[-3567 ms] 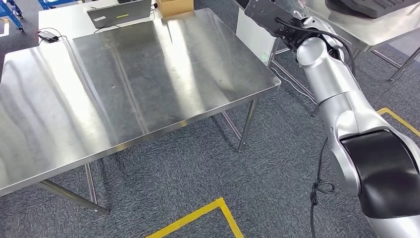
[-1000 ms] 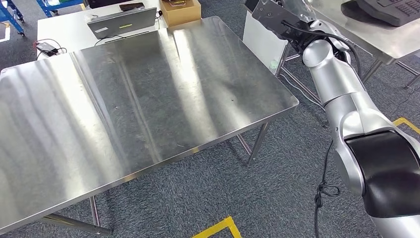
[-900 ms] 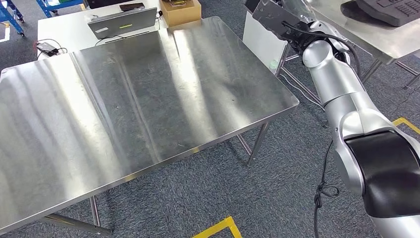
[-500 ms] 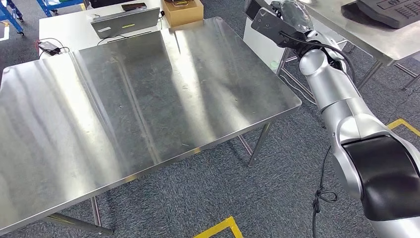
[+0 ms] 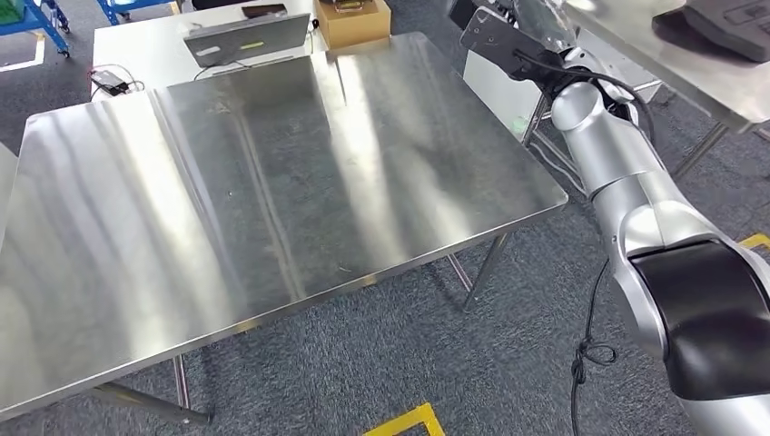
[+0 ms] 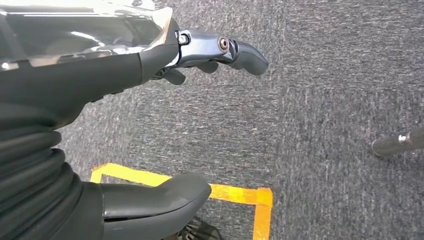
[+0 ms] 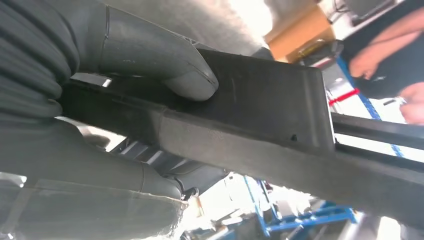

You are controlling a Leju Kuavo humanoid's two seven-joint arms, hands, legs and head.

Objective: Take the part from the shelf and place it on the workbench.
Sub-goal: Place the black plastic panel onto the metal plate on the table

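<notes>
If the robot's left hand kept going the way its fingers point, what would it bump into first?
Probably the grey carpet floor. The left hand hangs open, holding nothing, with carpet beyond its fingers; the way looks free, though depth is unclear.

Beyond the steel table we see a white desk (image 5: 145, 50) carrying an open grey laptop (image 5: 245, 36) and a small black power adapter (image 5: 111, 82) with its cable. Just beside the laptop sits a brown cardboard box (image 5: 352, 20). Blue frames (image 5: 36, 16) stand at the far corner. Grey carpet (image 5: 381, 345) covers the floor, marked with yellow tape (image 5: 409, 422). In the right wrist view, we make out a person's arm (image 7: 385, 45) in a dark sleeve.
</notes>
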